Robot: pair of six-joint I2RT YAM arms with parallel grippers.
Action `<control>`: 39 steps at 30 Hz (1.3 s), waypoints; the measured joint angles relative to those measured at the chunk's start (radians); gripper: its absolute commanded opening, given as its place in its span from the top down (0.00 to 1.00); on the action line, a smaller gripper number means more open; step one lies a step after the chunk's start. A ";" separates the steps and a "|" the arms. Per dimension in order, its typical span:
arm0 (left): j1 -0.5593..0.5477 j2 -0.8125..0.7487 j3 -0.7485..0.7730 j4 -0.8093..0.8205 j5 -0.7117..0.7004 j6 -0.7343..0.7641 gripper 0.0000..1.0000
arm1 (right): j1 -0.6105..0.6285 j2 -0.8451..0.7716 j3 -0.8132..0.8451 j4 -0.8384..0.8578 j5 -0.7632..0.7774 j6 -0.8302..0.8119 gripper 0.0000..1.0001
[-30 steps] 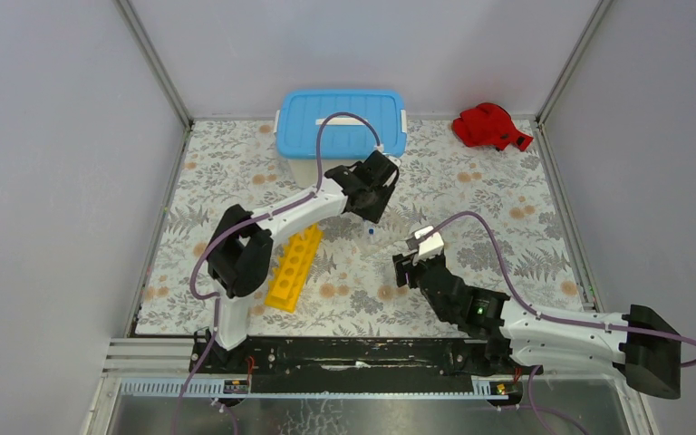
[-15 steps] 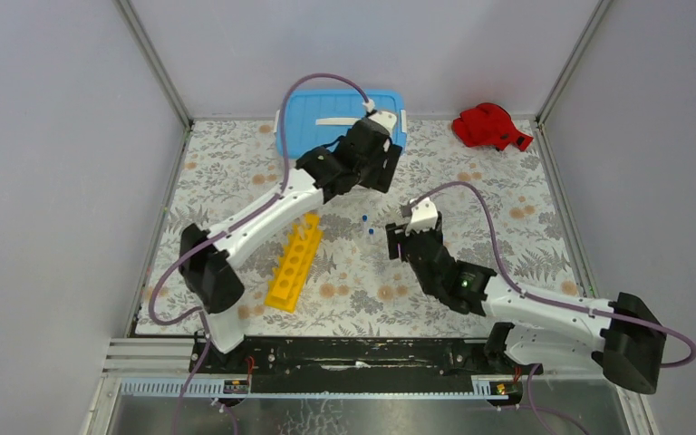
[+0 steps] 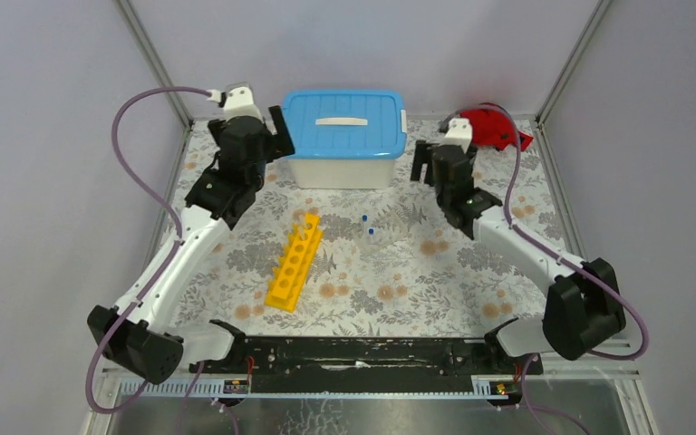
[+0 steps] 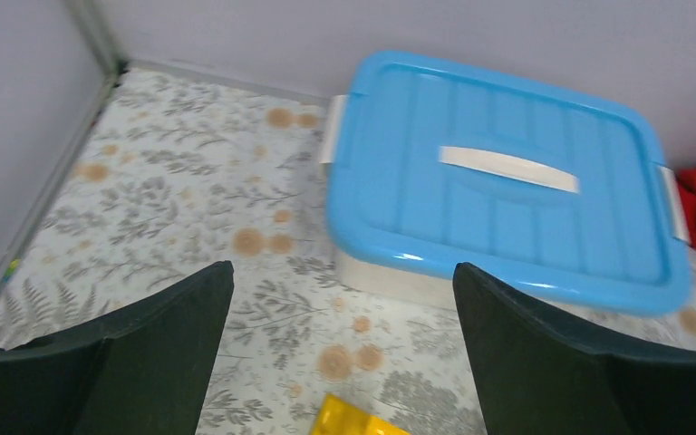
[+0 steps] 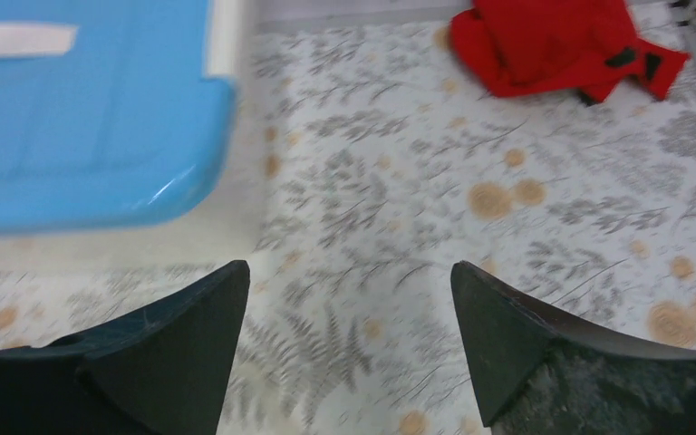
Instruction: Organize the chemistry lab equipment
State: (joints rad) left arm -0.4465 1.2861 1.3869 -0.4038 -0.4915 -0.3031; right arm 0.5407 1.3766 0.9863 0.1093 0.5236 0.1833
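Flowery mat (image 3: 399,272): your left gripper (image 4: 342,272) and right gripper (image 5: 346,267) hang wide open, holding nothing, with the tub (image 3: 344,136) between them.
I think the lid (image 4: 435,217) comes off next, so move in on both white clips (image 4: 333,127) evenly and keep level. Only the top view shows the whole rack (image 3: 294,260) and the tubes (image 3: 362,218), lying nearer to you than both grippers; your left wrist view sees just a yellow corner of it.

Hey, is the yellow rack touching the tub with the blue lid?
Apart. The top view shows a strip of flowered tabletop between the yellow rack and the tub.
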 measured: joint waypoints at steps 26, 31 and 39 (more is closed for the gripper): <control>0.434 0.001 -0.874 0.933 -0.019 -0.008 0.01 | -0.401 0.107 -0.076 0.121 -0.138 0.068 0.00; 0.436 -0.020 -0.947 1.043 -0.013 0.011 0.01 | -0.401 0.095 -0.107 0.121 -0.140 0.108 0.00; 0.436 -0.035 -0.961 1.099 -0.015 0.013 0.01 | -0.399 0.034 -0.146 0.137 -0.124 0.126 0.01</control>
State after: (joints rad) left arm -0.0101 1.2514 0.4255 0.6949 -0.5064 -0.2897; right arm 0.1417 1.4101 0.8398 0.2459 0.4000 0.3092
